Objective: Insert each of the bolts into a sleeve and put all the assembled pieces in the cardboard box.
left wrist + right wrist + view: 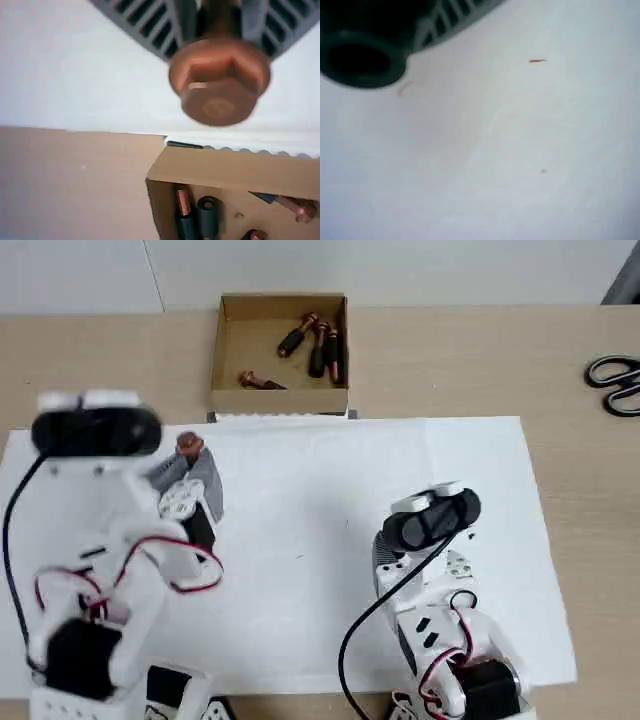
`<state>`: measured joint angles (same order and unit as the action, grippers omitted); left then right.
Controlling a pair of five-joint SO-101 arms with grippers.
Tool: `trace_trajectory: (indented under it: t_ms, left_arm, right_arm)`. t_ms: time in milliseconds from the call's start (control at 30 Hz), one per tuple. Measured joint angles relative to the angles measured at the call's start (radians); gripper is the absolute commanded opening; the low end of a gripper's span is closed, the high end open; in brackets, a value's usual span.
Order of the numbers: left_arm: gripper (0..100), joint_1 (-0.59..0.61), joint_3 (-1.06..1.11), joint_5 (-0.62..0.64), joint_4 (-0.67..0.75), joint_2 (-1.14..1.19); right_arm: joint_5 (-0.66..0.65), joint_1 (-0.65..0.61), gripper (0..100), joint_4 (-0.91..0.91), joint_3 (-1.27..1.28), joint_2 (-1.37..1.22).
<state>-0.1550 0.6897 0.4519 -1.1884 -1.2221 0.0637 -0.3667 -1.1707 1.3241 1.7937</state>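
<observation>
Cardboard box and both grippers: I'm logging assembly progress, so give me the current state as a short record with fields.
cardboard box: several assembled pieces inside
left gripper: shut on copper bolt, above white paper, close to the box
right gripper: shut on black sleeve, above the paper
bolt in sleeve: not yet, one in each gripper
aside: scissors on the table

The bolt (220, 82) is copper, the sleeve (362, 62) black, the cardboard box (240, 340) plain brown, and the paper sheet (350, 540) beside the box unpatterned white.
</observation>
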Motion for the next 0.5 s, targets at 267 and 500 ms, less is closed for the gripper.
trace_trajectory:
  t_ms: [267, 500]
  left_arm:
    - [1, -0.058, 0.353, 0.153, 0.112, -0.324]
    - [1, -0.183, 0.566, 0.157, 0.199, -0.568]
  right_arm:
    - [0.0, -0.181, 0.4, 0.0, 0.0, 0.0]
    - [0.0, -0.295, 0.4, 0.0, 0.0, 0.0]
